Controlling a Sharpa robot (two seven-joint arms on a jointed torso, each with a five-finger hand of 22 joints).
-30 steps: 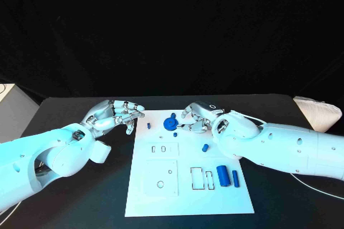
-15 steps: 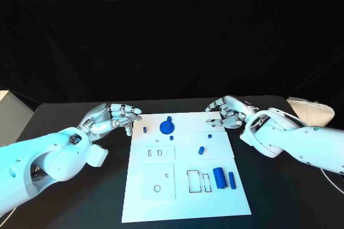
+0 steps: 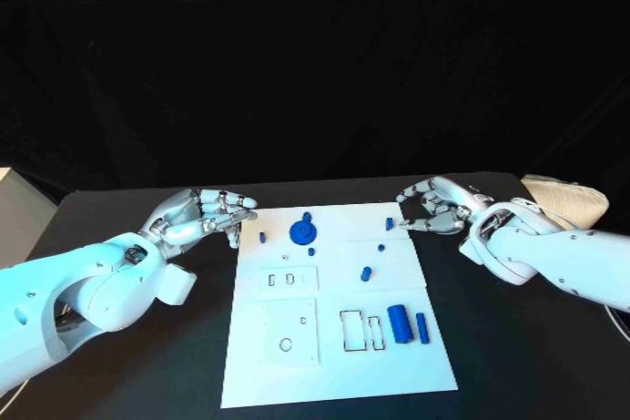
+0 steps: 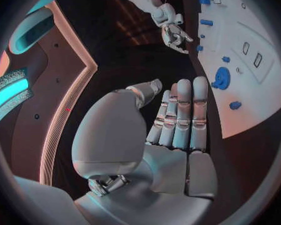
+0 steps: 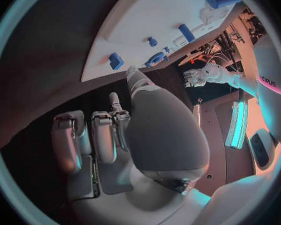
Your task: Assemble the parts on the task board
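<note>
So the task board (image 3: 335, 347) is the white plate sitting mid-table, long axis running away from the robot toward the far side of the black table (image 3: 118, 365). The near half has a row of rectangular cutouts, and next to them two blue cylinders lie side by side: a fat one (image 3: 401, 322) and a thin one (image 3: 422, 326), both with long axes running along the board's length. Further up there's a short blue peg (image 3: 366, 274), tilted slightly off that line. At the far end there's a round blue gear-looking part (image 3: 303, 230), a small blue piece (image 3: 263, 237) near the left edge, a tiny one (image 3: 311, 250) just below the gear, and another small piece (image 3: 391, 223) near the right edge.

Left hand (image 3: 199, 216) hovers just off the board's far-left corner, fingers curled in side by side, nothing in them as far as I can see. Right hand (image 3: 437, 206) sits just off the far-right corner, fingers bent and partly apart, holding nothing, with the small blue piece right beside its fingertips.

No readable writing on the board or parts. The right wrist view shows some lettering on the other arm, but I can't make it out.

Plenty of bare black table on both long sides of the board and in front of it. A pale bag-like thing (image 3: 567, 201) sits at the table's far-right edge.
</note>
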